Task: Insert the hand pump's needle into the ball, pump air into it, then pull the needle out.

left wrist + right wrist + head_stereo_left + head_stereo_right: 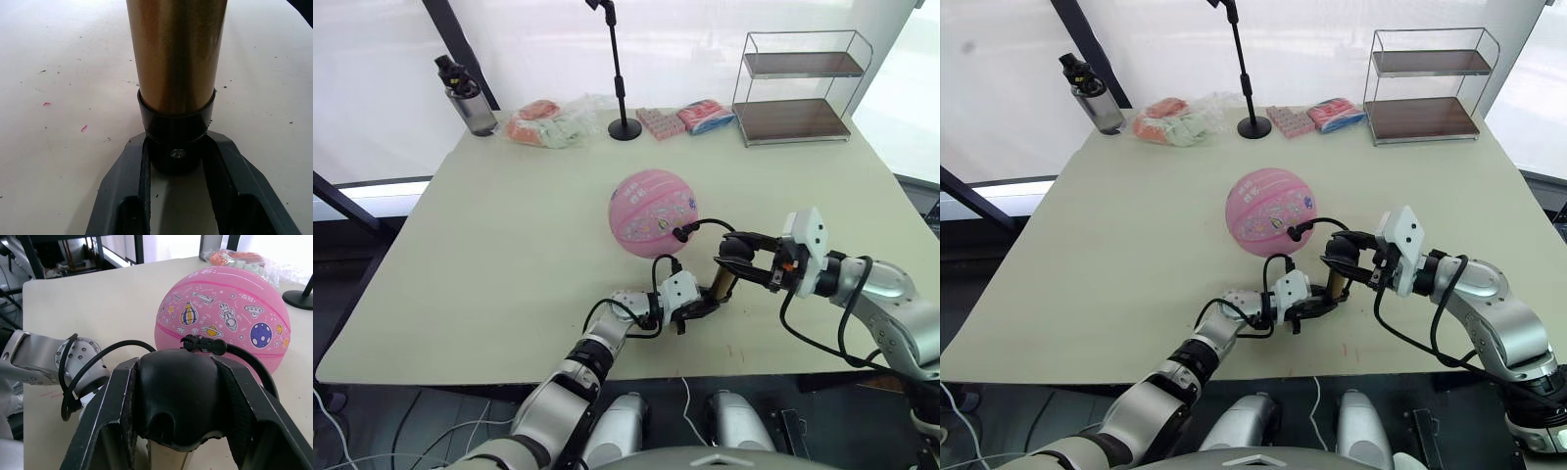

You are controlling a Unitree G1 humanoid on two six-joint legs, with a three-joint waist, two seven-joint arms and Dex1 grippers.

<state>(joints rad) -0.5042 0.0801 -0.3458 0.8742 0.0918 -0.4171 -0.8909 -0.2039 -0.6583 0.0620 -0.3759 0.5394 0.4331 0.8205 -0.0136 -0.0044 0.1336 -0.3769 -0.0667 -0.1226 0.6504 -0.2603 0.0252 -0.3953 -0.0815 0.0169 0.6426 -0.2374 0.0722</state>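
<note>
Two claws hold the hand pump on the pale table: the left gripper pinches its bottom cap, the right gripper squeezes its black handle. Its hose reaches the ball (pink, with stickers) just beside. Behind stand a wire shelf, a bottle and white curtains.

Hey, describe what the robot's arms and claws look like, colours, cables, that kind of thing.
Both arms are silver-grey metal with black joint rings and looping black cables. Each wrist carries a white boxy module. The left claw and right claw each have two black, angular, wedge-shaped fingers.
</note>
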